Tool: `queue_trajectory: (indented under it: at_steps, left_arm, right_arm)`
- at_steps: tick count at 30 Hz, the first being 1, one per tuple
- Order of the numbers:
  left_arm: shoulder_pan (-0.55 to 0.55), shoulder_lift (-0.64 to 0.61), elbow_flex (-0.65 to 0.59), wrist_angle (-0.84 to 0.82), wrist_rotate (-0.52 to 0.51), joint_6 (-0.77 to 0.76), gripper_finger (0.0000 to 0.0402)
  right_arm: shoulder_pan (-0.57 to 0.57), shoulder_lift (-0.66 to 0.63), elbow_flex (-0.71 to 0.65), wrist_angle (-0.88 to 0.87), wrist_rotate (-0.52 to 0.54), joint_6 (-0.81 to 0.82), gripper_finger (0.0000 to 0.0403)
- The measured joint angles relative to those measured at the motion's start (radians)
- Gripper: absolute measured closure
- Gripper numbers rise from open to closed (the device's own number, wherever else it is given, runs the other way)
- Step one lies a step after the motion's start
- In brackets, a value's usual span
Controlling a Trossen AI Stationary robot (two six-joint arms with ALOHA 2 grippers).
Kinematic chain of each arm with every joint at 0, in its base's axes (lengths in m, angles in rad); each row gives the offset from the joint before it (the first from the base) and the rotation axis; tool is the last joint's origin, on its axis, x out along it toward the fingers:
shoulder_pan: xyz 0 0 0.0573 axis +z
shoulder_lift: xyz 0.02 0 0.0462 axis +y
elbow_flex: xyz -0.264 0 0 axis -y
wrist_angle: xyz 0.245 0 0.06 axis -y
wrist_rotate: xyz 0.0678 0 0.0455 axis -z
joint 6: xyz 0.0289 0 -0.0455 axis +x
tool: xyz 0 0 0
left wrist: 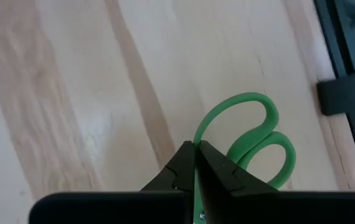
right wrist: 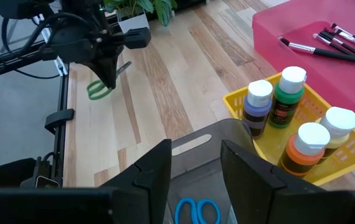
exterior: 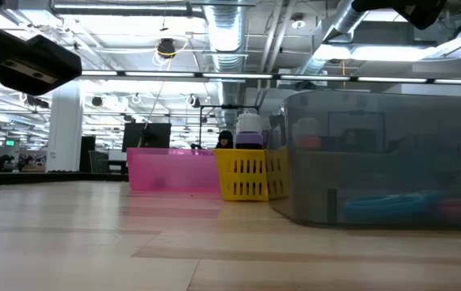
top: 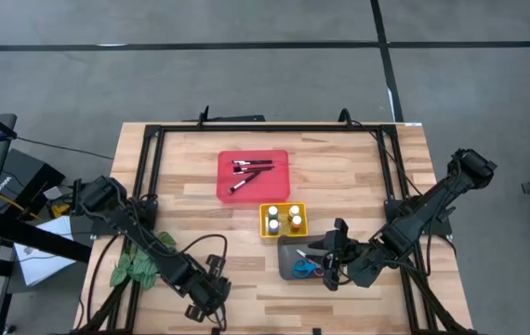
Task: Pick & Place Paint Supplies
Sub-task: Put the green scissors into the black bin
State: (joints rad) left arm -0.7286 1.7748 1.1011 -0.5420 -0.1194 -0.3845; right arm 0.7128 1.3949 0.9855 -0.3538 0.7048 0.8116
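Now the left gripper (left wrist: 195,163) has its fingers clamped on the green scissors (left wrist: 252,140) — low at the table's near left edge.

Light, stiff and slick-handled, they are best pinched near the pivot. Open wood lies between them and the grey tray (top: 291,251); the frame rail (right wrist: 59,117) runs close alongside. The right gripper (right wrist: 195,165) hovers over that tray, fingers apart — empty.

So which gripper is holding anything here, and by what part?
The left gripper is shut on the green scissors, gripping them just below the handle loops. The right gripper has open jaws over the grey tray and holds nothing.
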Motion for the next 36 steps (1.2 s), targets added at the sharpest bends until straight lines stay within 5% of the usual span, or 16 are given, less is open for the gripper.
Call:
queue_trajectory:
  at_steps: [15,21,36]
  left_arm:
    - [0.065,-0.002,-0.012,-0.026,-0.044,-0.377,0.0401]
    - [0.068,-0.040,-0.107,0.155,-0.119,-0.431,0.0401]
    - [0.053,-0.260,-0.433,0.740,-0.723,-0.380,0.0401]
  right_arm:
    - [0.000,0.000,0.000,-0.004,0.000,-0.002,0.0269]
    - [0.002,0.000,0.000,-0.004,-0.001,-0.007,0.0269]
    - [-0.011,0.007,0.000,0.030,0.028,-0.046,0.0269]
